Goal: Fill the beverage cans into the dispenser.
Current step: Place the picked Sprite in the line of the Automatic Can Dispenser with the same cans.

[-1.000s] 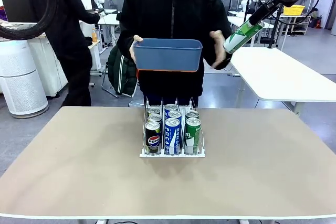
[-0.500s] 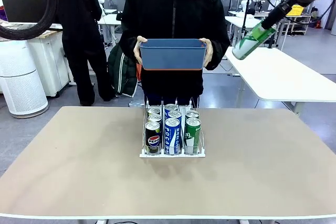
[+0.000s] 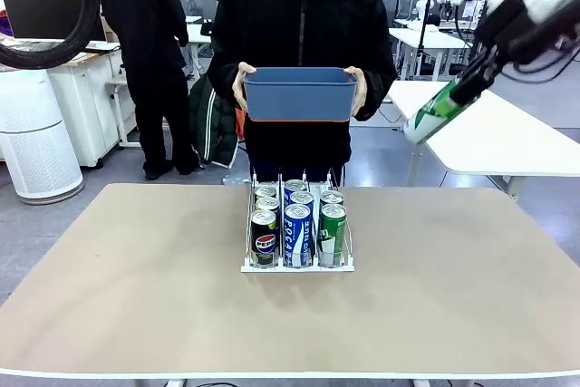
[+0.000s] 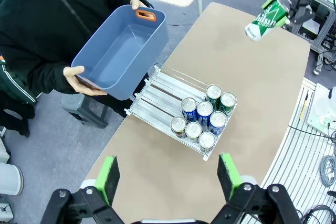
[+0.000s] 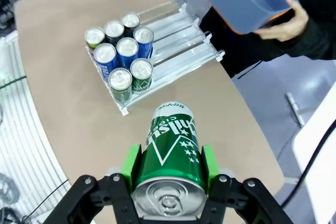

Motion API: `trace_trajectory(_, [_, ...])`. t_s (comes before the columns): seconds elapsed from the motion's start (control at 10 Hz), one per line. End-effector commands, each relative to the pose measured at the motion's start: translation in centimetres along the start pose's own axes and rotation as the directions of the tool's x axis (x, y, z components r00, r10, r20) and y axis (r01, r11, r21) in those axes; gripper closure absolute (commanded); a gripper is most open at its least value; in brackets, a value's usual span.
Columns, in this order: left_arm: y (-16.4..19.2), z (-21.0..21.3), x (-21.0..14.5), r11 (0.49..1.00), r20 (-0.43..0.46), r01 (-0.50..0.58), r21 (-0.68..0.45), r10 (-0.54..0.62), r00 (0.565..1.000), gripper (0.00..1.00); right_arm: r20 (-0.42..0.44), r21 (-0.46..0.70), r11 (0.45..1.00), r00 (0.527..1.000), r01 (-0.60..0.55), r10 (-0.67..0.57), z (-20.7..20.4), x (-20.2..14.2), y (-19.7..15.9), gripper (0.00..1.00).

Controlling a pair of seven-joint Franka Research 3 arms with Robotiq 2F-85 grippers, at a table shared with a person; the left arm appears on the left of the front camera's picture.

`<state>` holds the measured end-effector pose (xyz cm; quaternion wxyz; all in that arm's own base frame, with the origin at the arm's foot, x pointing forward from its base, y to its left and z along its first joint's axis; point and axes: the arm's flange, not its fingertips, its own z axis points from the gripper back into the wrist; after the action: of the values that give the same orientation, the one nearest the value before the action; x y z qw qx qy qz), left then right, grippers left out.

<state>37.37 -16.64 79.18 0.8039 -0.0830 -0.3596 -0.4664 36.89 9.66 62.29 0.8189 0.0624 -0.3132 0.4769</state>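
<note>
Right jaws (image 5: 169, 174): clenched on a green can (image 5: 171, 153), green pads flat against its sides, silver top toward the wrist; held high off the desk's right edge, tilted, base pointing down-left.
Left jaws (image 4: 168, 176): released, nothing between the pads; hanging high above the left side of the desk.
Dispenser (image 3: 339, 265): mid-desk, white base, three lanes split by thin wire rails; front rows filled, eight cans (image 4: 202, 116) in all, rear of the lanes bare.
Step in hand, as judged: bringing the green can over to a lane.
Doing it well: turn the can upright before lowering; line up between two rails at the bare rear; let go only once the base sits flat.
Can surface: smooth printed aluminium, slim cylinder, likely slippery under a loose grip.
Blue tub (image 3: 297, 94): matt plastic, rounded corners, orange handle, held in both of the person's hands behind the dispenser.
Desk (image 3: 136, 296): plain beige, matt top.
</note>
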Motion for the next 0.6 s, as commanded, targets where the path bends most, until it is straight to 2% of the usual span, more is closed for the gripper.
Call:
trace_trajectory(0.0, [0.0,0.0,0.0,1.000,0.008,-0.006,-0.008,0.006,1.000,0.00,0.035,-0.079,0.997,0.999,-0.008,0.011,-2.3,-1.1,1.1,0.42])
trace_trajectory(0.1, [0.0,0.0,0.0,1.000,0.008,-0.006,-0.008,0.006,1.000,0.00,0.063,-0.076,0.996,0.997,-0.040,0.045,-3.4,-1.4,1.0,0.42])
trace_trajectory(0.2, [0.0,0.0,0.0,1.000,0.008,-0.006,-0.008,0.006,1.000,0.00,0.013,0.046,0.997,0.998,-0.065,0.064,-3.4,-1.6,-0.2,0.42])
trace_trajectory(0.3, [0.0,0.0,0.0,1.000,0.008,-0.006,-0.008,0.006,1.000,0.00,0.025,-0.044,0.999,1.000,-0.009,0.010,-2.7,-1.5,1.1,0.42])
trace_trajectory(0.5, [0.0,0.0,0.0,1.000,0.008,-0.006,-0.008,0.006,1.000,0.00,0.025,-0.044,0.999,1.000,-0.009,0.010,-2.7,-1.5,1.1,0.42])
